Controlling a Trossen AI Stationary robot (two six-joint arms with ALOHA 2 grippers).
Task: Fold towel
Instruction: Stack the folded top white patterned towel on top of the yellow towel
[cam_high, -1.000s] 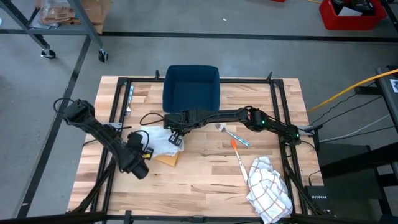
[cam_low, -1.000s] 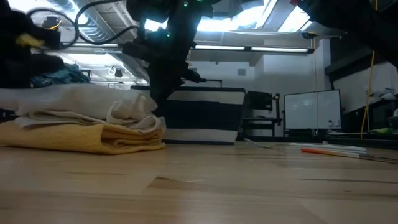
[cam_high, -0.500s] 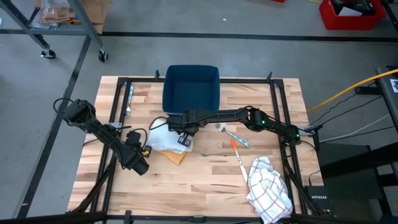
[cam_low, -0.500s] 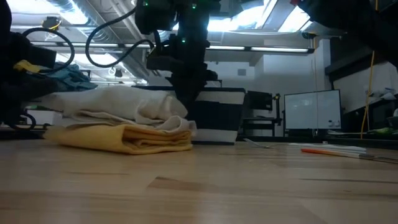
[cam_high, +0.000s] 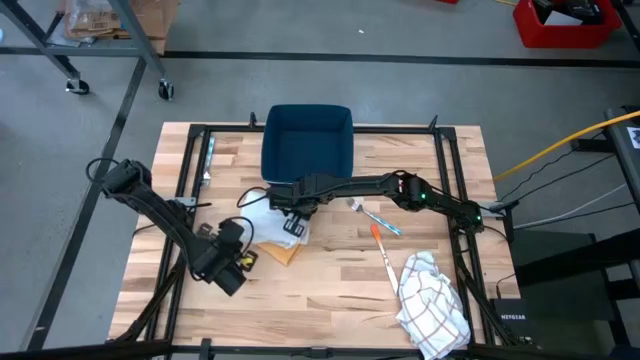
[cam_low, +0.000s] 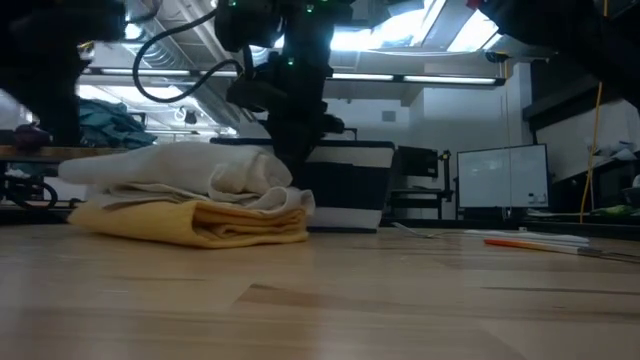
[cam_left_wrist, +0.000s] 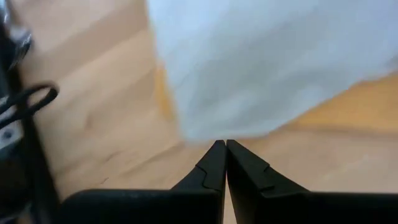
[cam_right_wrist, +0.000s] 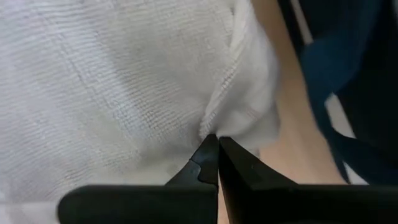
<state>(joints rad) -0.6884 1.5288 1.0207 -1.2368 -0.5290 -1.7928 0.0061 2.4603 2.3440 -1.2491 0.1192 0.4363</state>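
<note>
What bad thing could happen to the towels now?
The right gripper is shut, its tips pressed at a fold of the white towel. Pulling away, it might snag that fold and undo it. The white towel sits loosely on the yellow towel, so a tug might slide the pile. The left gripper, shut beside the pile, could bump it.

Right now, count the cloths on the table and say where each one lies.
3: a white towel on a yellow cloth left of centre, under the right gripper, and a checked cloth at the front right corner. More may be hidden.

white towel (cam_low: 190, 172) over yellow cloth (cam_low: 215, 221); navy bin (cam_high: 308, 143); checked rag (cam_high: 432, 303)
</note>
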